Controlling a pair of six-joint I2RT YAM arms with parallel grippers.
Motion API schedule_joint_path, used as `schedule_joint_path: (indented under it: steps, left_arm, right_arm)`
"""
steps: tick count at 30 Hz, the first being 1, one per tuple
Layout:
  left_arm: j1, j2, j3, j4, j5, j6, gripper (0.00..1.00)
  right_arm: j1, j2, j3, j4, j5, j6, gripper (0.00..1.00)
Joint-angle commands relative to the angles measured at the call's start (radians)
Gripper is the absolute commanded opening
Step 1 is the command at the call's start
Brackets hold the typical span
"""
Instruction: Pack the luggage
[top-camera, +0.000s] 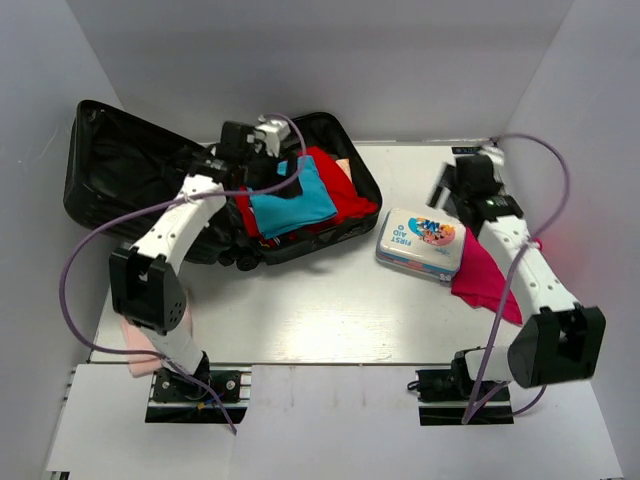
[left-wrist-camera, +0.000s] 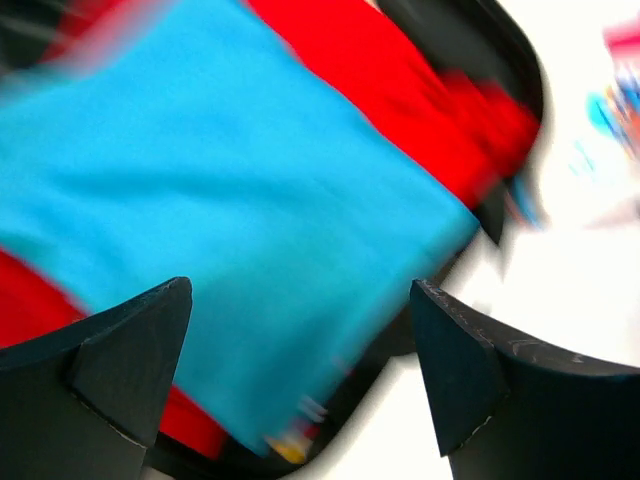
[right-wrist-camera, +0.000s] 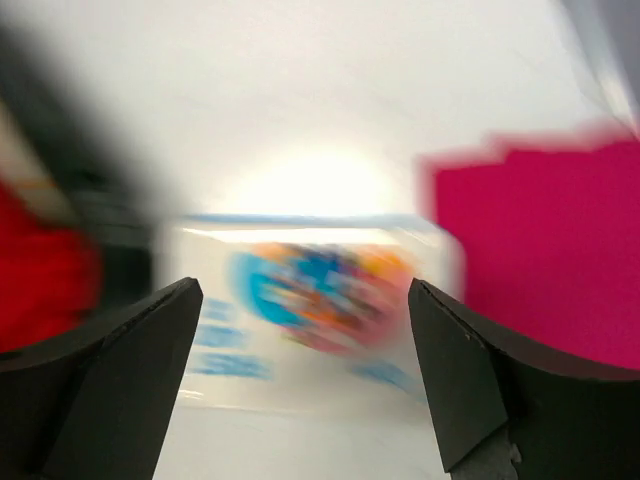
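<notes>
Both wide open, empty: left gripper (left-wrist-camera: 300, 296) over luggage (top-camera: 120, 170), right gripper (right-wrist-camera: 305, 296) facing tin (top-camera: 420, 243) lettered "FIRST AID".

Colours as I see em from here: luggage (top-camera: 105, 165) black w/ shiny black lining. Cloth (top-camera: 295, 200) turquoise, fabric (top-camera: 350, 195) under it red. First-aid tin (top-camera: 420, 243) white, blue lettering + multicolour cartoon print. Another cloth (top-camera: 487, 275) magenta, one more (top-camera: 140, 352) pale pink. Table (top-camera: 320, 310) white.

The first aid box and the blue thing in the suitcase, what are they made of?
The first aid box looks like thin metal or hard plastic: stiff, rounded corners, smooth printed lid. I cannot tell which. The blue thing looks like soft matte cloth: it lies folded flat.
</notes>
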Motion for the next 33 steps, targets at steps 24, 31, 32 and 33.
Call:
schedule_joint_path:
  steps: [24,31,32,33]
  left_arm:
    - [-0.505,-0.022,-0.269,-0.007,0.141,-0.02,1.0]
    - [-0.51,0.02,-0.227,-0.039,0.105,0.002,1.0]
    - [-0.51,0.02,-0.23,-0.03,0.099,0.0,1.0]
    - [-0.508,0.018,-0.232,-0.03,0.093,0.0,1.0]
  right_arm:
    - [-0.119,-0.096,-0.407,0.069,-0.458,-0.198,0.75]
    - [-0.13,0.082,-0.304,0.206,-0.229,-0.129,0.75]
    - [-0.13,0.096,-0.286,0.212,-0.212,-0.127,0.75]
    - [-0.13,0.129,-0.227,0.226,-0.2,-0.138,0.75]
